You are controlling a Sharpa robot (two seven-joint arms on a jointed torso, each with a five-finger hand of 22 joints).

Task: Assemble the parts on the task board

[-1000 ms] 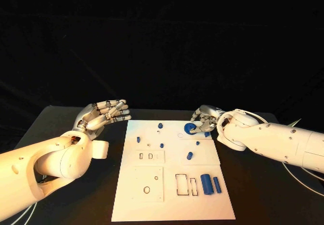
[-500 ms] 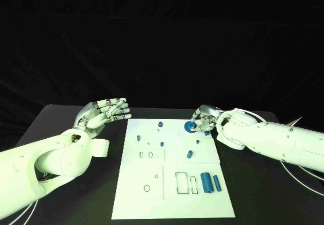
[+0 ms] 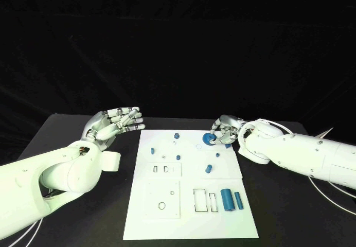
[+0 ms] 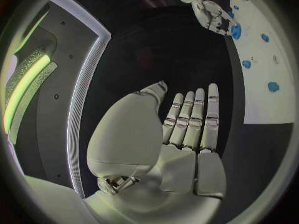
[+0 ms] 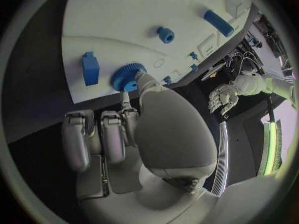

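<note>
Over at the far right corner of the flat white task board (image 3: 194, 206), the right hand (image 3: 226, 131) has its thumb and a finger pinched on a blue toothed gear wheel (image 3: 210, 139), held at the board's surface beside a small blue block (image 5: 90, 68). I can't tell whether the gear is seated on anything yet. The left hand (image 3: 115, 123) hangs just off the board's far left corner with its fingers straight and side by side, palm turned inward, holding nothing.

Most of the job looks to be ahead. Several small blue pegs (image 3: 176, 136) stand or lie scattered over the far half of the board, a short blue cylinder (image 3: 209, 168) lies loose near the middle, and two longer blue bars (image 3: 228, 199) lie near the right edge next to open rectangular slots (image 3: 200, 199). The cut-outs on the near half appear unfilled, so I'd judge the assembly barely begun, with the gear the piece in hand.
</note>
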